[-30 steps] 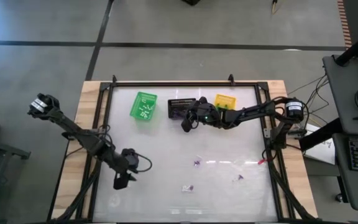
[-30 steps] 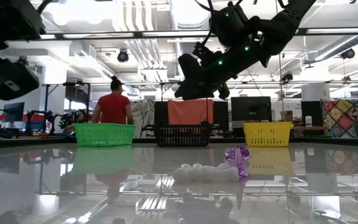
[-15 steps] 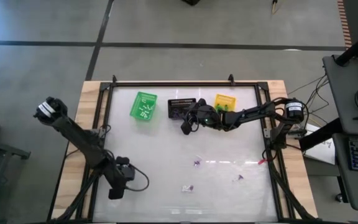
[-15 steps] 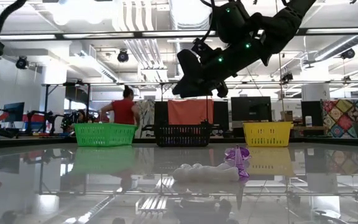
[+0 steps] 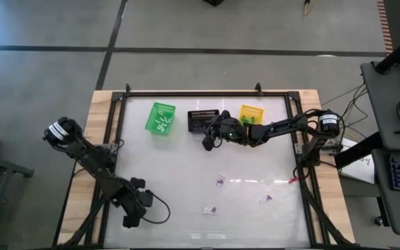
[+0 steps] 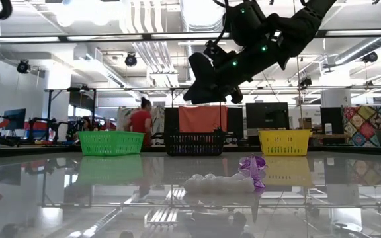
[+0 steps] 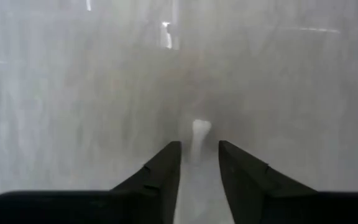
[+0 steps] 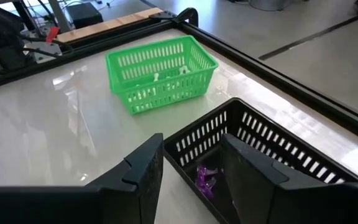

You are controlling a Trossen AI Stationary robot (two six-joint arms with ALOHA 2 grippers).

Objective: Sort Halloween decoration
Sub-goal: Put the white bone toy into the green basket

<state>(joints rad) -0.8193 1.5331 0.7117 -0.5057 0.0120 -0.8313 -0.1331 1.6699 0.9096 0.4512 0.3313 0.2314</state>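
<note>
White trinket (image 7: 201, 129) just ahead of left gripper (image 7: 199, 163), jaws apart; right gripper (image 8: 191, 163) open above black basket (image 8: 272, 155); purple trinket (image 8: 207, 179) inside, half hidden

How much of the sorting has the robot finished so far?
Partly done: white trinkets lie in the green basket and a purple one in the black basket. The right gripper hovers open, empty, over the black basket; the left gripper is down around a white trinket. At least four trinkets remain on the table.

Three small baskets (image 5: 160, 117), two robot arms (image 5: 92, 161), at least four loose trinkets (image 5: 220, 182) on table
</note>
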